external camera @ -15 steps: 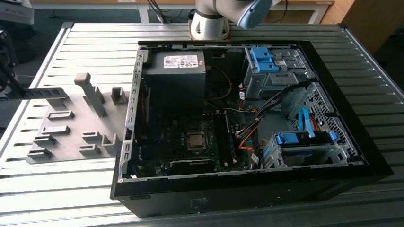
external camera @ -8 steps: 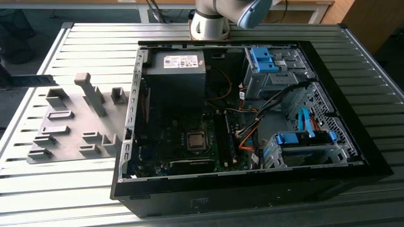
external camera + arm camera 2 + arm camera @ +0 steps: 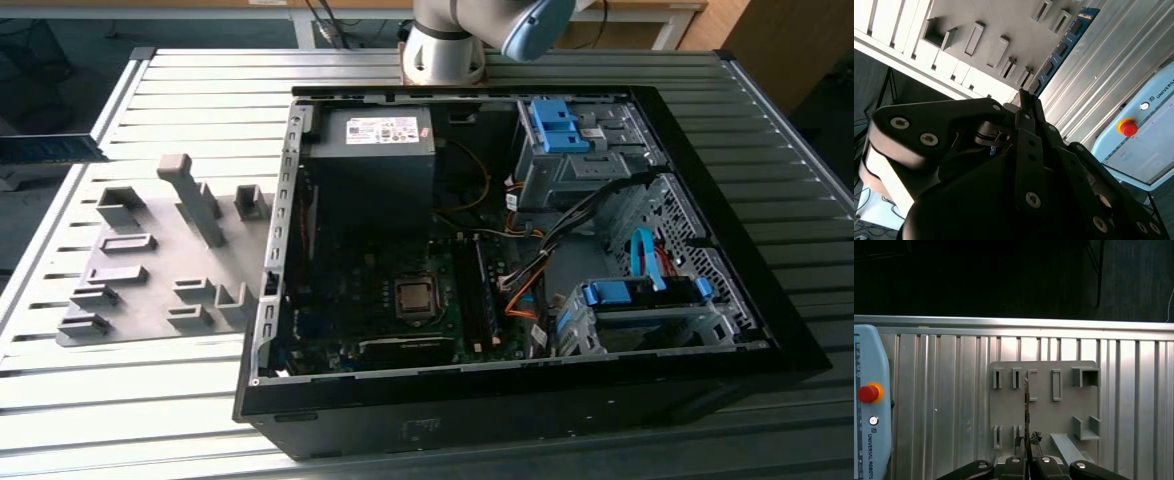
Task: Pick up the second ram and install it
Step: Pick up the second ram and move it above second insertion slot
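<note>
The second ram is a long dark-blue stick with black chips, and it juts out from between my gripper's black fingers. In the first wrist view the ram appears edge-on as a thin line rising from the gripper, which is shut on it. The stick hangs over the grey fixture plate. At the exterior view's far left, the ram hovers level above the table, beside the fixture plate. The open computer case lies to the exterior view's right of the plate, with the motherboard's black slots near its middle.
Upright grey blocks stand on the fixture plate. A light-blue teach pendant with a red button lies on the slatted metal table. The arm's base stands behind the case. Blue drive brackets and cables fill the case's right side.
</note>
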Robot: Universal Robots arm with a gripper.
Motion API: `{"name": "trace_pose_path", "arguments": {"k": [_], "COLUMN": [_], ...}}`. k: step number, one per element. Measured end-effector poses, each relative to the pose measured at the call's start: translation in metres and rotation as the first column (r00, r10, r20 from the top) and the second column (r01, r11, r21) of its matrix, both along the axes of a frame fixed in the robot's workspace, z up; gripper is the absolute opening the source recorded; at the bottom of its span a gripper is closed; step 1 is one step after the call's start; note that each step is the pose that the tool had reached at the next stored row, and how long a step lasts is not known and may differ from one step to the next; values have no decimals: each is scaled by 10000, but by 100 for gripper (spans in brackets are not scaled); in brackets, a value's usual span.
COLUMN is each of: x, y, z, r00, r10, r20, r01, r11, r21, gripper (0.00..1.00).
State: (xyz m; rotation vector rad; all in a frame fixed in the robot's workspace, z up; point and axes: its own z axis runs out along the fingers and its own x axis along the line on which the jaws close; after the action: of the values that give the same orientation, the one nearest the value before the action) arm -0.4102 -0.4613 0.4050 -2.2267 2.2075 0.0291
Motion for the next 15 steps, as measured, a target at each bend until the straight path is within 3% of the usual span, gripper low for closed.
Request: {"name": "trace_pose_path", "arguments": {"k": [15], "x": [26], "y": [0], "z": [16], "r00": [10000], "r10": [0], "r20": [-2], "r01": [0], "r11": [10000], "r21": [-1], "gripper": [14]}}
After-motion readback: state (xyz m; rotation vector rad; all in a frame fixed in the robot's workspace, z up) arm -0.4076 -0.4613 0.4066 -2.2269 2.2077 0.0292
